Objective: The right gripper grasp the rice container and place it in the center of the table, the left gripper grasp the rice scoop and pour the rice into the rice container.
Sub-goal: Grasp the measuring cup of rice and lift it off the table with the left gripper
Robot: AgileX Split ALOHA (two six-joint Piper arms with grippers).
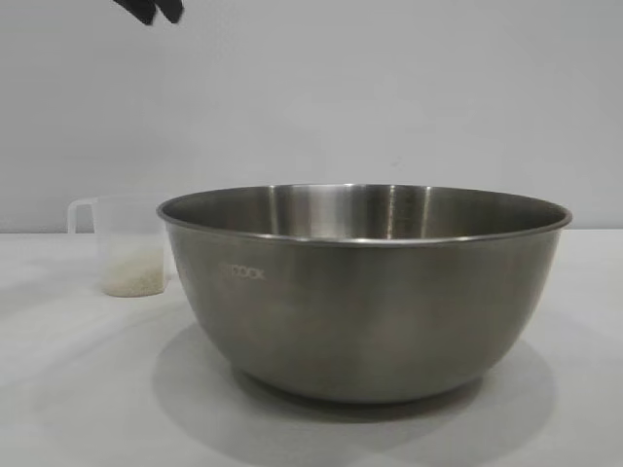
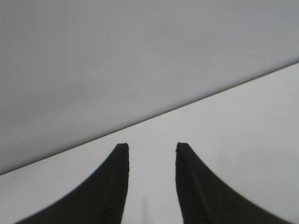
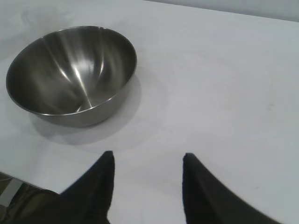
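The rice container, a large steel bowl, stands on the white table close to the exterior camera; it looks empty. Behind it to the left stands the rice scoop, a translucent cup with rice in its bottom. High above the scoop, only the tips of my left gripper show at the exterior view's top edge. Its own view shows it open, with bare table and wall between the fingers. My right gripper is open over bare table, well apart from the bowl, and out of the exterior view.
A light grey wall runs behind the table. The bowl hides much of the table's middle in the exterior view. A dark edge beside the table shows in the right wrist view.
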